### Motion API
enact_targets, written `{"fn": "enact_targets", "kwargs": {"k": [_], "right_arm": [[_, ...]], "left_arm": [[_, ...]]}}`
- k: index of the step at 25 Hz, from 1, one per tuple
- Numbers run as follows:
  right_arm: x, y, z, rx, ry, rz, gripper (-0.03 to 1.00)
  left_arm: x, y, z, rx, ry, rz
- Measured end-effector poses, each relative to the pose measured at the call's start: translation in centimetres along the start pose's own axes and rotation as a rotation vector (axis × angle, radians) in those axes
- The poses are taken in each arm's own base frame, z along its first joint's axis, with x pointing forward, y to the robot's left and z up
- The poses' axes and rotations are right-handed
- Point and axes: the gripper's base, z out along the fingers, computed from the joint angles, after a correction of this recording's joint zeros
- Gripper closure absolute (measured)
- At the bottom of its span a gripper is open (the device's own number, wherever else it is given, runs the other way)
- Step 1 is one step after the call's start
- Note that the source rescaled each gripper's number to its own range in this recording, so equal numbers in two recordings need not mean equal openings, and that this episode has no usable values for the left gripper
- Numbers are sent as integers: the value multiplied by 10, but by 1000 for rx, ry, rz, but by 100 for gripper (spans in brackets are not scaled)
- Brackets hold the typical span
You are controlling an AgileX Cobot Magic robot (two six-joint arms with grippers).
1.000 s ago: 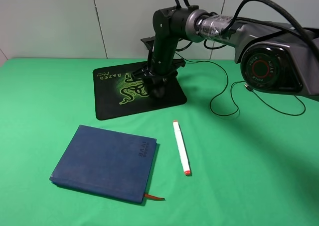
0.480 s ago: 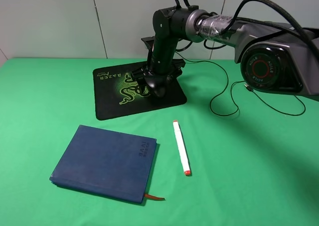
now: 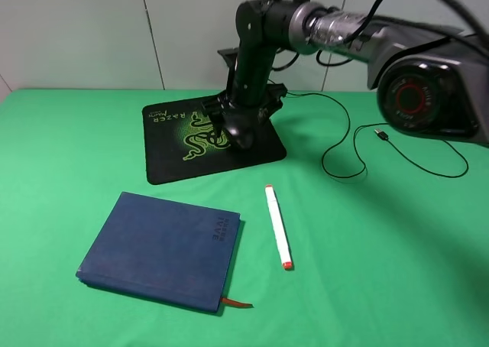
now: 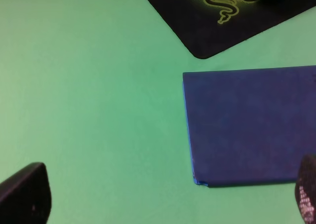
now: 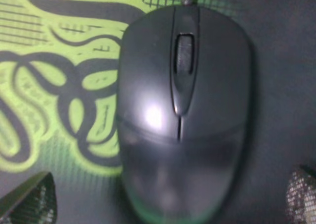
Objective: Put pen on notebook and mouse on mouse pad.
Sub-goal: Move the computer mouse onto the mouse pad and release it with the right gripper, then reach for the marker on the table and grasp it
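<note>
This is most likely a robotics lab set up for recording, not a home or an office. The counter (image 3: 397, 286) is covered from edge to edge in plain bright green cloth. Behind it stands a bare pale wall (image 3: 76, 34) of flat panels with thin seams. A heavy black and grey robot arm (image 3: 428, 56) trailing bundled cables reaches over the cloth. The only things laid out are desk goods set well apart: a mouse pad (image 3: 164, 152), a notebook (image 3: 160, 248), a pen (image 3: 278, 226) and a wired mouse (image 5: 182, 110).

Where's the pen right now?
Exterior high view: the pen lies on the green table, just right of the notebook and apart from it, in front of the mouse pad.
</note>
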Motion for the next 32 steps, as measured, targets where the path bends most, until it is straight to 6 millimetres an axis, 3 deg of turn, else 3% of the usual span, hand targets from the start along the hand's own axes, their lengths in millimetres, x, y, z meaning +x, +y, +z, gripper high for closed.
{"fn": "enact_targets", "kwargs": {"k": [6,18,23,29,32], "right_arm": [[0,1,-58,2,-16,-4,-3],[6,2,-146,-11,-150,19,-3],[34,-1,-160,-6,-95,20,-3],[78,-4,-158,7,27,43,-3],[98,-6,-147,15,100,57,-3]], "left_arm": [[0,0,0,0,0,0],[0,0,0,0,0,0],[0,0,0,0,0,0],[0,0,0,0,0,0],[0,0,0,0,0,0]]}}
